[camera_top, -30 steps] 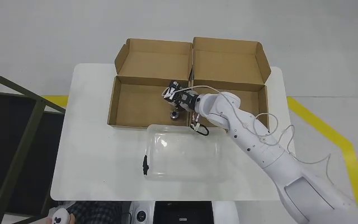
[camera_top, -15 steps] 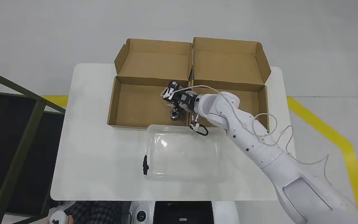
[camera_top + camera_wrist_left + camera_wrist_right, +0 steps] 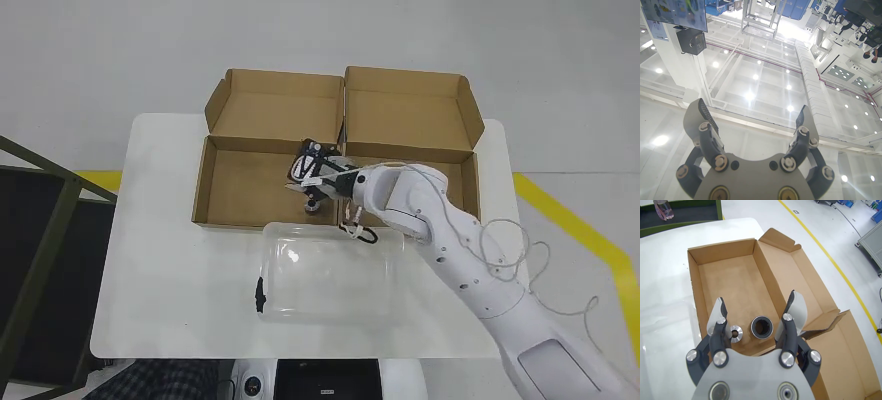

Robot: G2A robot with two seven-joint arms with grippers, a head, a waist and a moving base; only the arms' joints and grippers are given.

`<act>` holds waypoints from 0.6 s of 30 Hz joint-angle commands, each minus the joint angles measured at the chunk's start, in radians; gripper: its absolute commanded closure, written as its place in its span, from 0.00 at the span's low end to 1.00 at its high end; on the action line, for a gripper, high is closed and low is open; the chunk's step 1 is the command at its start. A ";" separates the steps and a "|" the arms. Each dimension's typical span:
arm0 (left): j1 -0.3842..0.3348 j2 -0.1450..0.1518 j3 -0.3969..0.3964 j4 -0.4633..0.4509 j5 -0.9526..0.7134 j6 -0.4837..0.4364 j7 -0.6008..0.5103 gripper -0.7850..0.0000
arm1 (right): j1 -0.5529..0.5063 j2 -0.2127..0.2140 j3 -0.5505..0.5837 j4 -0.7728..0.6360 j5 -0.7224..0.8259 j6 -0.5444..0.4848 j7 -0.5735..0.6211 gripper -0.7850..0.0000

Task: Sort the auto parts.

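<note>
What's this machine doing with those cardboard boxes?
The robot is sorting auto parts. Its right gripper hangs open over a cardboard box, where a small silver part and a black-rimmed sleeve sit side by side on the box floor. It holds nothing. The left gripper is open too, pointing up at the ceiling.

Bright, even overhead light. Ceiling lamps flare in the left wrist view; soft glare on the white table; faint shadows inside the cardboard box.
</note>
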 commanded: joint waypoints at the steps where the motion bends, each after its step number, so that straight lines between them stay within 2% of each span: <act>1: 0.000 0.000 0.000 0.000 0.000 0.000 0.000 0.00 | -0.030 0.009 0.031 -0.050 -0.001 -0.009 0.003 0.23; 7: 0.000 0.000 0.000 0.000 0.000 0.000 0.000 0.00 | -0.154 0.043 0.148 -0.192 -0.009 -0.049 -0.019 0.09; 18: 0.000 0.000 0.000 0.000 0.000 0.000 0.000 0.00 | -0.395 0.099 0.402 -0.330 -0.065 -0.118 -0.137 0.00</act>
